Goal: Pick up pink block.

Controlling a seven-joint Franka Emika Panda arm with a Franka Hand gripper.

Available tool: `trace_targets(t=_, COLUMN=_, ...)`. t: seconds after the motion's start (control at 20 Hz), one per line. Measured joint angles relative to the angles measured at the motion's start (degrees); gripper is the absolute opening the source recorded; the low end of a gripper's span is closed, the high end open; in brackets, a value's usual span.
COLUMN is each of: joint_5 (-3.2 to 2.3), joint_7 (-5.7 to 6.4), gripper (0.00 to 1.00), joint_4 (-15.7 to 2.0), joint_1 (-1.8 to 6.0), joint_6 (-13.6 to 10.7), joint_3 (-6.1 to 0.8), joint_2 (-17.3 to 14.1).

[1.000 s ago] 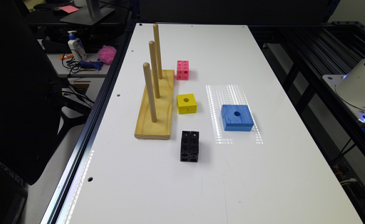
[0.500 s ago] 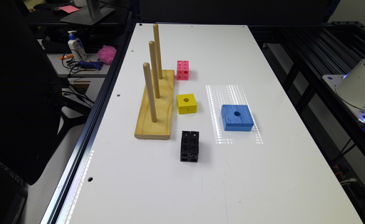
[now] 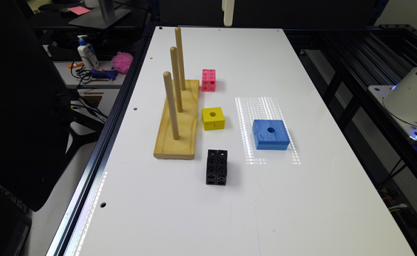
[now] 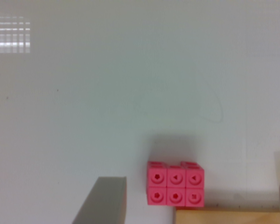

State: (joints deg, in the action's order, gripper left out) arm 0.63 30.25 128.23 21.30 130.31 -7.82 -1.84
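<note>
closing on the pink block (image 4: 176, 184) calls for a straight descent centred over it, fingers (image 4: 102, 200) spread wide as they are now, nothing held. it sits on the white table (image 3: 229, 213) just beside the wooden peg base (image 3: 178, 121), so one finger likely must slip into that narrow gap without nudging the pegs. the yellow block (image 3: 213, 118) lies near; blue block (image 3: 270, 134) and black block (image 3: 216, 167) are well apart.

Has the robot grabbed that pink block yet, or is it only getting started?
Only starting. Nothing looks done: the pink block sits on the white table beside the wooden peg stand, untouched. In the wrist view the block lies ahead with a finger short of it. Descending, gripping and lifting all remain.
</note>
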Motion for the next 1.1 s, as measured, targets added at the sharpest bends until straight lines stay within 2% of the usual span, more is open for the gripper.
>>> trace_targets(t=0.2, joint_5=0.0, joint_7=0.0, gripper=1.0, joint_4=0.51, joint_1=0.0, joint_6=0.6, joint_3=0.0, joint_2=-0.6)
trace_targets(t=0.3, joint_5=-0.02, joint_7=0.0, gripper=1.0, joint_4=1.93, joint_1=0.0, joint_6=3.9, joint_3=0.0, joint_2=-2.6)
trace_targets(t=0.4, joint_5=-0.04, joint_7=0.0, gripper=1.0, joint_4=2.46, joint_1=0.0, joint_6=6.5, joint_3=-0.01, joint_2=-4.5)
trace_targets(t=0.55, joint_5=-0.04, joint_7=0.06, gripper=1.0, joint_4=2.0, joint_1=-0.02, joint_6=8.6, joint_3=-0.2, joint_2=-6.2)
trace_targets(t=0.75, joint_5=-0.04, joint_7=0.43, gripper=1.0, joint_4=0.85, joint_1=-0.02, joint_6=8.7, joint_3=-0.79, joint_2=-6.7)
trace_targets(t=0.95, joint_5=-0.04, joint_7=0.47, gripper=1.0, joint_4=0.63, joint_1=-0.02, joint_6=9.0, joint_3=-0.89, joint_2=-7.5)
trace_targets(t=1.1, joint_5=-0.09, joint_7=0.47, gripper=1.0, joint_4=0.63, joint_1=-0.02, joint_6=11.9, joint_3=-0.89, joint_2=-10.6)
